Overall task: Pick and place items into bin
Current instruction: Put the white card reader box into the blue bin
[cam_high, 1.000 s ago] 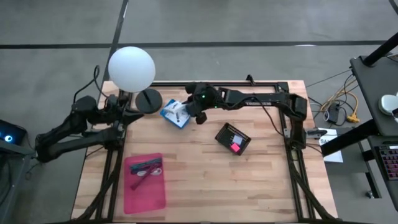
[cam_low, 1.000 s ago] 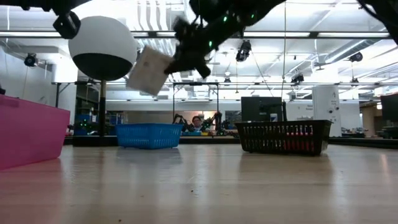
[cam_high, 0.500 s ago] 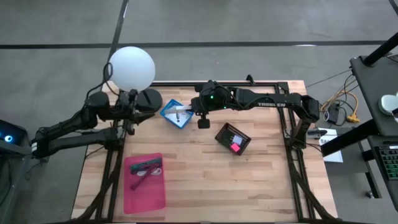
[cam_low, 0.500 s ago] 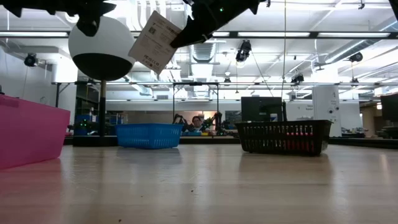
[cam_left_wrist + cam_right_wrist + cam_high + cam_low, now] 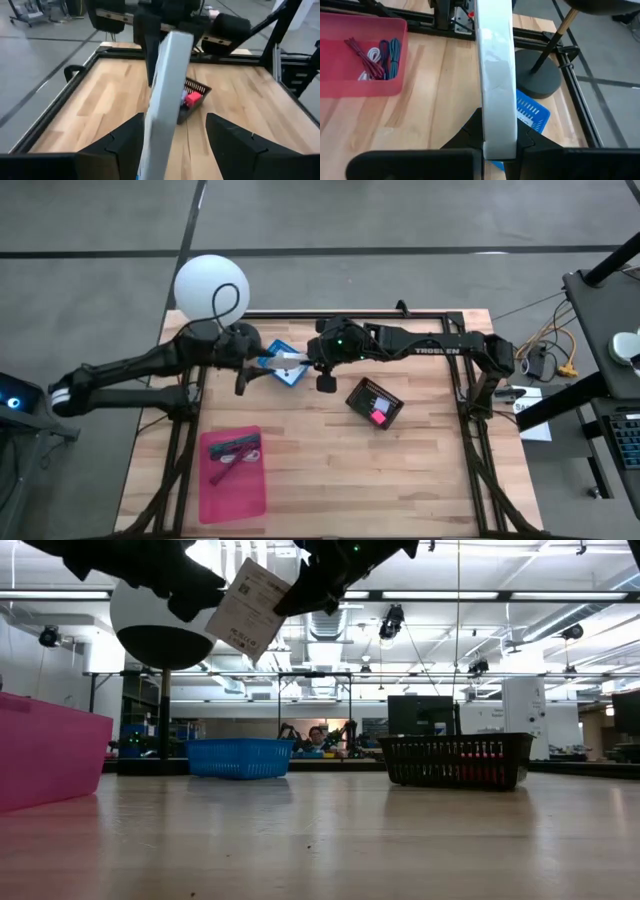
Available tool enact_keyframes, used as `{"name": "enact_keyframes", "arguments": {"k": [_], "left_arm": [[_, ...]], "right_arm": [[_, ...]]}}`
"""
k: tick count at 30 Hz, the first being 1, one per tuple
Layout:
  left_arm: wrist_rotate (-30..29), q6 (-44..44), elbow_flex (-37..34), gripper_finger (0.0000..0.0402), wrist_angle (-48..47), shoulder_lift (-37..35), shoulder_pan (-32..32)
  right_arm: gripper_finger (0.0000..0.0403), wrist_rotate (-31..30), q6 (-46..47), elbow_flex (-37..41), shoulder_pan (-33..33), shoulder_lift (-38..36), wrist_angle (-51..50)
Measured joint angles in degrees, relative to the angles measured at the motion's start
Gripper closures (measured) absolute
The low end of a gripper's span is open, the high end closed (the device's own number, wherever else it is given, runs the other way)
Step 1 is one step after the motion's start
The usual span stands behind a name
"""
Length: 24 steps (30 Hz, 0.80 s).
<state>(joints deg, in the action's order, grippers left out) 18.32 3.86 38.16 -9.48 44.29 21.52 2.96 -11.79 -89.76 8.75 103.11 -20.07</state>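
Observation:
My right gripper [image 5: 497,145] is shut on a white card with black marks [image 5: 247,610], high above the table over the blue basket [image 5: 280,364]. My left gripper [image 5: 172,150] has reached in from the table's left and is open. Its two fingers [image 5: 125,145] stand on either side of the card's free edge [image 5: 167,90]; I cannot tell whether they touch it. The pink bin [image 5: 233,470] at the near left holds cords. The black basket [image 5: 375,402] holds pale lavender and pink pieces. My right gripper pinches the card's end [image 5: 496,131] between its two fingers [image 5: 525,139]. It comes from the table's right, slanting a little downward. The card stands on edge, tilted, lifted clear of the table and the blue basket, its free end toward my left gripper.
A lamp with a white globe [image 5: 210,288] and a round black base [image 5: 540,80] stands at the far left, close to my left arm. A black frame rail [image 5: 400,315] runs along the table's far edge. Bare wood lies in the middle and near right.
My left gripper has swung toward the table's right, past the lamp, up to the card. My right gripper has raised the card and tipped it more upright, shifting slightly toward the table's right, then held still.

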Motion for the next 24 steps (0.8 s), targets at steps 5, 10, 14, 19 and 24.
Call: {"name": "enact_keyframes", "arguments": {"k": [5, 10, 14, 19, 24], "left_arm": [[-0.4, 1.5, 1.3, 0.0208, -0.5, 3.8, -0.2], [-0.7, 1.5, 2.0, 0.0213, -0.6, 6.4, -0.2], [-0.8, 1.5, 3.3, 0.0252, -0.5, 7.6, -0.2], [-0.8, 2.8, 4.6, 0.0339, -0.7, 8.3, -0.2], [-0.4, 3.6, 4.7, 0.0375, -0.8, 8.1, -0.2]], "right_arm": [[0.0383, -0.1, 0.9, 0.0, -0.2, 0.0, -0.5], [0.0383, -0.1, 0.9, 0.0, -0.4, 0.0, -0.8], [0.0383, -0.1, 0.9, 0.0, -0.4, 0.0, -1.4], [0.0383, -0.2, 1.0, 0.0, -0.3, 0.0, -2.6], [0.0382, 0.2, 1.1, 0.0, -0.3, -0.1, -2.8]]}}
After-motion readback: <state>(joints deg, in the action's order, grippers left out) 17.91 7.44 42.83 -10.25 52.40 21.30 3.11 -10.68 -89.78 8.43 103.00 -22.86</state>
